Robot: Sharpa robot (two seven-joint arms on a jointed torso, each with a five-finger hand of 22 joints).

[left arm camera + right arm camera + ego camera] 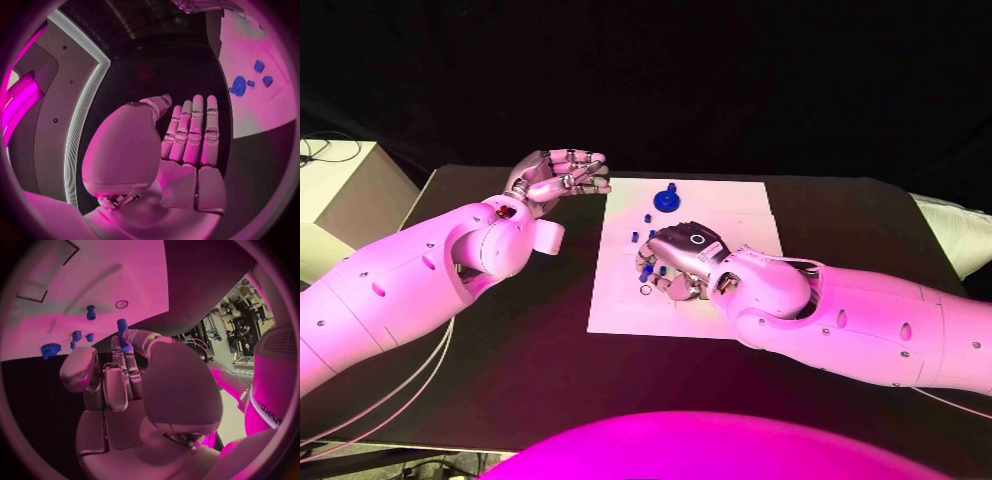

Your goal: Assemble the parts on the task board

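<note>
**Over the white board: right hand pinches a blue peg, left hand waits beside**

On the black table (516, 330) lies the task board (733, 200), a white plate set in the middle. The right hand (682, 255) is held well above the board's near-left part, its back turned up to the head camera. From the right wrist view, its fingers (125, 360) pinch a small blue peg (122, 330) at their tips, the peg standing upright above the board.

Just beside the board's far-left corner, the left hand (560, 175) hangs above the bare table, palm sideways, fingers curled loosely and apart, holding nothing. The left wrist view shows those fingers (197, 130) straight and side by side, with nothing between them.

At the board's far edge stands a blue gear (668, 200). Several smaller blue parts (646, 238) lie near the right hand; the hand and forearm cover much of that cluster, so their number and shape are hard to tell. A small ring (122, 304) lies flat on the board, apart from the blue pieces.

A pale box (343, 195) sits off the table's left side, cut off by the picture's edge.
</note>
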